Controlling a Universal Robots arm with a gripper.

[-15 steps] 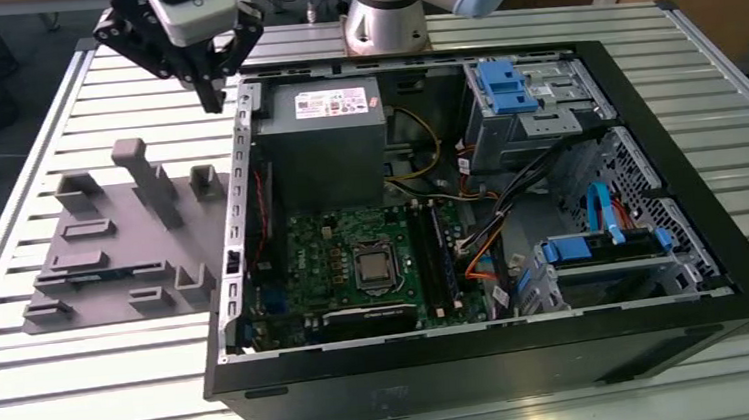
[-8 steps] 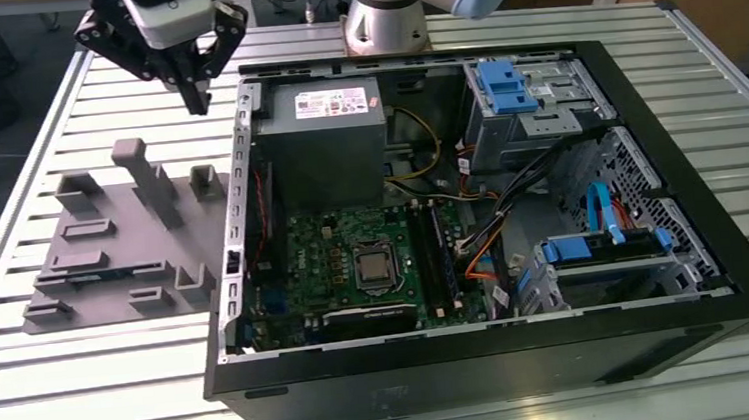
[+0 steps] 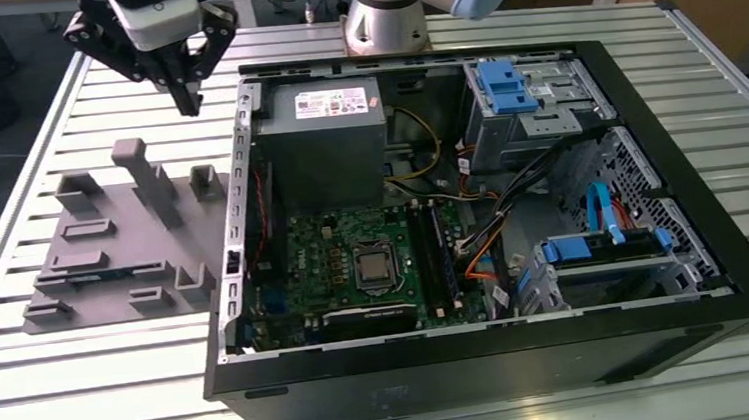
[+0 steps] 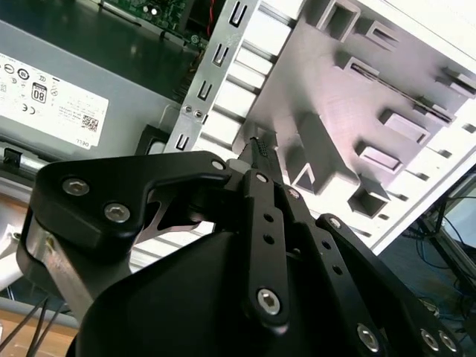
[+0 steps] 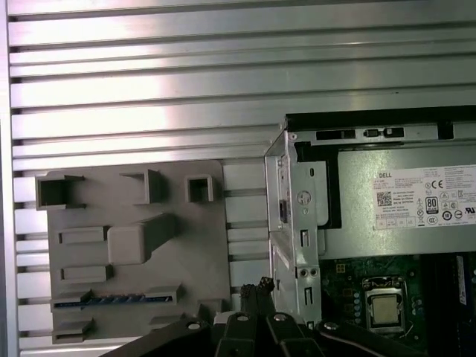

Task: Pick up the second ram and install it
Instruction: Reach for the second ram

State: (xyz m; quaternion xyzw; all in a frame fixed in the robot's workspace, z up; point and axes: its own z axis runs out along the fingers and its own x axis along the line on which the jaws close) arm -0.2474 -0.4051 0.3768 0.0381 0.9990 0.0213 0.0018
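Pick-up stage, I'd judge; the gripper (image 3: 189,106) hangs empty, fingers closed together, at one o'clock of the grey tray (image 3: 97,254) in the exterior view; the second ram (image 5: 111,299) lies slotted in that tray, at nine o'clock of the computer case (image 3: 494,366); grasping it calls for parted fingers squared to its long edge.

The worktop (image 3: 121,390) gleams: ribbed bare metal, smooth and shiny. The grey tray (image 3: 125,260) looks like matt moulded plastic. The computer case (image 3: 494,361) is matt black outside, with bare silvery sheet metal inside. The pincer (image 3: 189,106) is matt black with shiny screws.
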